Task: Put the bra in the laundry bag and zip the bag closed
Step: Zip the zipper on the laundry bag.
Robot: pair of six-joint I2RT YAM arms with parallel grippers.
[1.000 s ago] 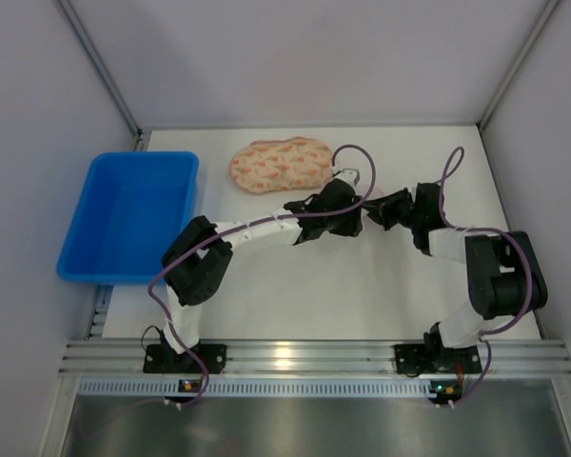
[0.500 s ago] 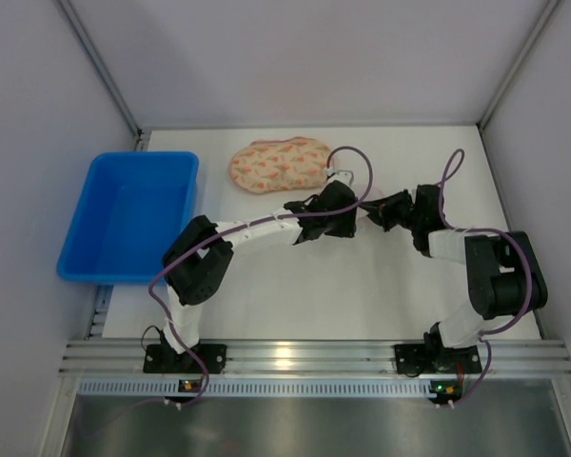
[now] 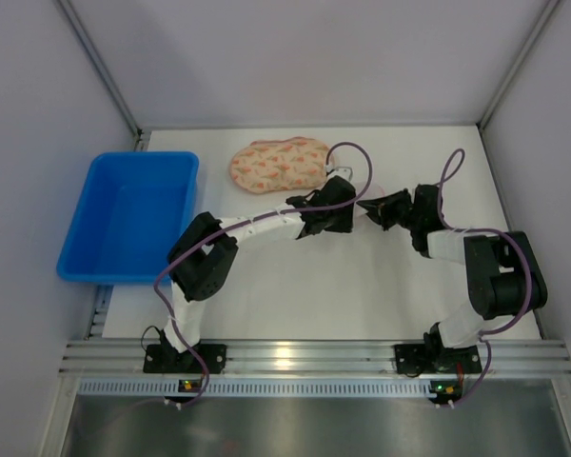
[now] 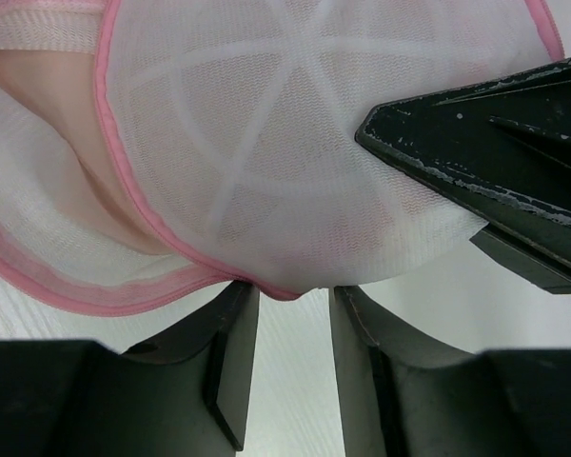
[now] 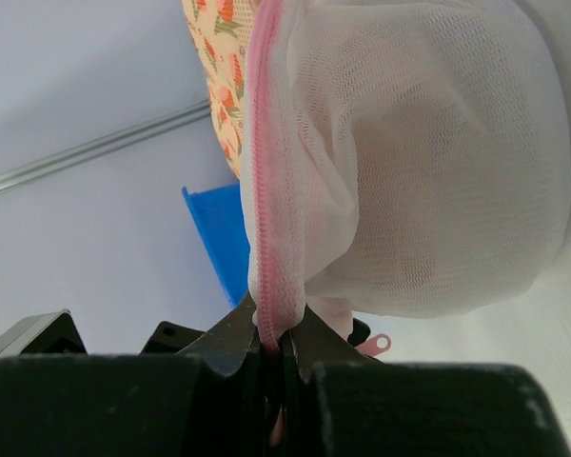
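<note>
Right end effector (image 5: 272,335) clamped, one laundry bag (image 5: 428,171)

The laundry bag (image 4: 295,171) is mesh cloth, the bin (image 3: 128,214) glossy plastic.

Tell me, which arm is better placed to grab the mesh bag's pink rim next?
Left, probably. The left fingers stand open with the laundry bag's pink rim just at their tips, free to close. The right fingers are already shut on the bag's zipper edge, so that arm is busy.

walls (image 3: 305,57): pale grey panels | table (image 3: 343,295): white — matte, perhaps | near edge: aluminium rail (image 3: 305,358) | light: even
</note>
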